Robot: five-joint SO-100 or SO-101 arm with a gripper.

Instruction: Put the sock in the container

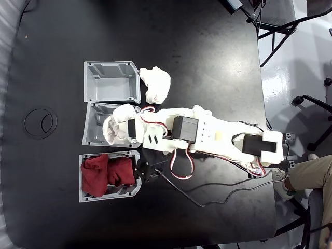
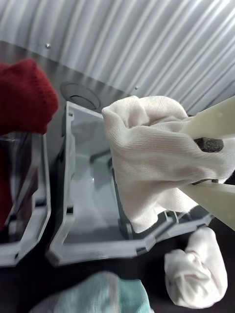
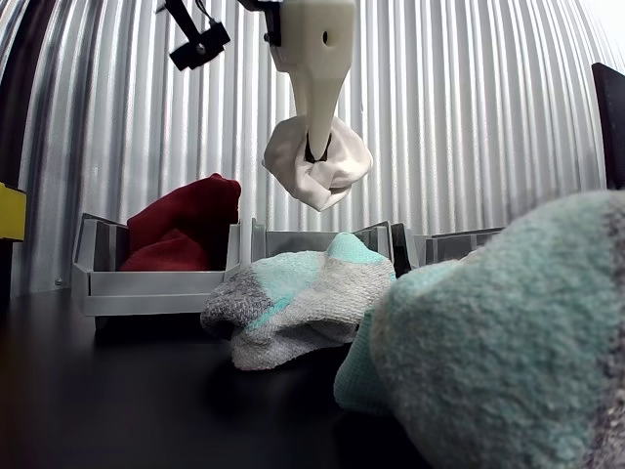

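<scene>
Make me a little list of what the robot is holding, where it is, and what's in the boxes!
holding: white sock, pinched in the end effector
where: in the air above the middle bin
middle bin: looks empty inside
bin with red cloth: dark red cloth fills it
third bin: empty
on the table: another white sock beside the third bin, and a mint-green and grey sock in the other view

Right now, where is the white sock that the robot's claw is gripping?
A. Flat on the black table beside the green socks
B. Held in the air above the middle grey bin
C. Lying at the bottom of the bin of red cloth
B: the gripper is shut on the sock, which hangs clear above the middle bin.
</scene>
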